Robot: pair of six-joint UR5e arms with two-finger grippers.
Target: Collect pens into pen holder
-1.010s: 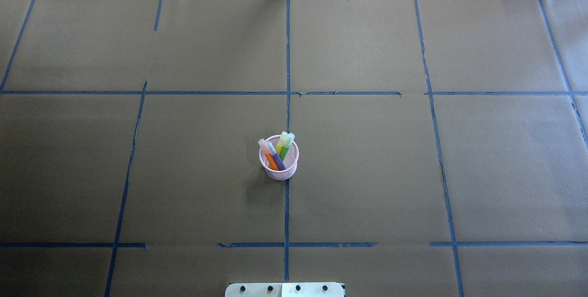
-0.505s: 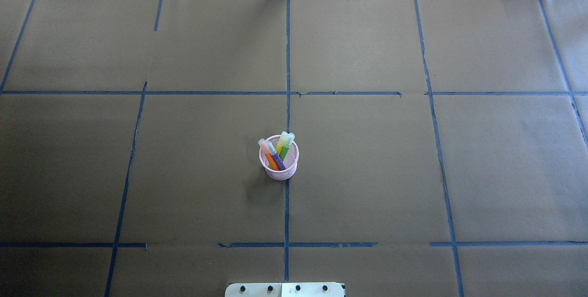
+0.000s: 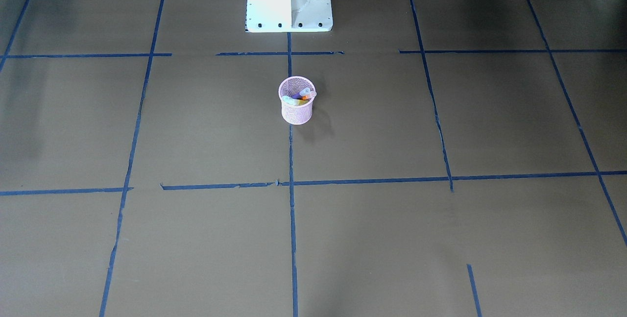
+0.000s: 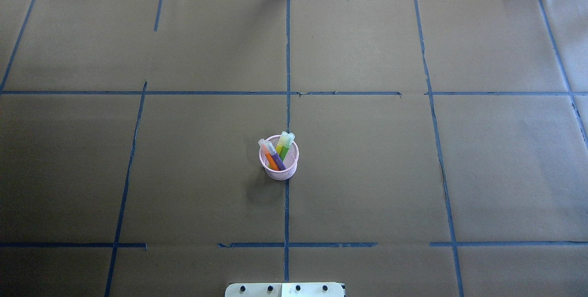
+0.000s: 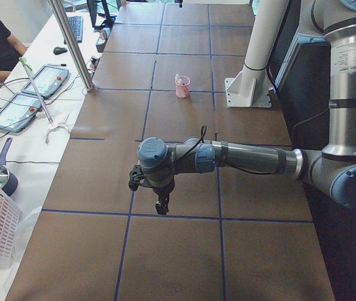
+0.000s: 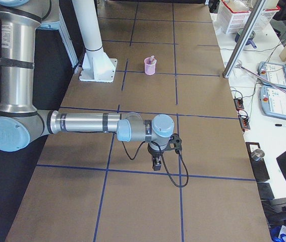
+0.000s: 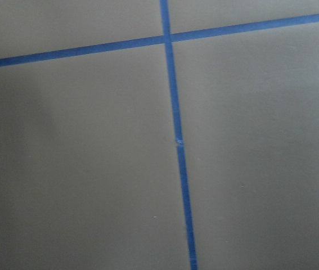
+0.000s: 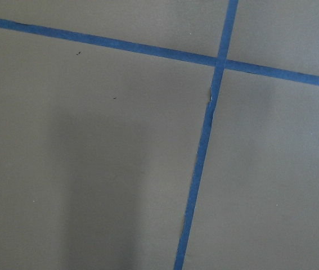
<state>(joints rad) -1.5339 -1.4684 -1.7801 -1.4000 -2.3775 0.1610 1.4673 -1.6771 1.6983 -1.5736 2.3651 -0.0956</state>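
Well, I see the round pink wire-mesh pen holder [image 4: 281, 175] upright on the centre tape line [image 4: 286, 214], near the robot's base [image 4: 285, 289]. The orange pen [image 4: 270, 160], purple pen [image 4: 278, 161], green pen [image 4: 285, 150] and a yellow pen [image 4: 279, 144] lean inside, pale translucent caps poking above the rim. Whether the left gripper [image 5: 161, 204] and right gripper [image 6: 156, 163] are spread or pressed together, I cannot tell.
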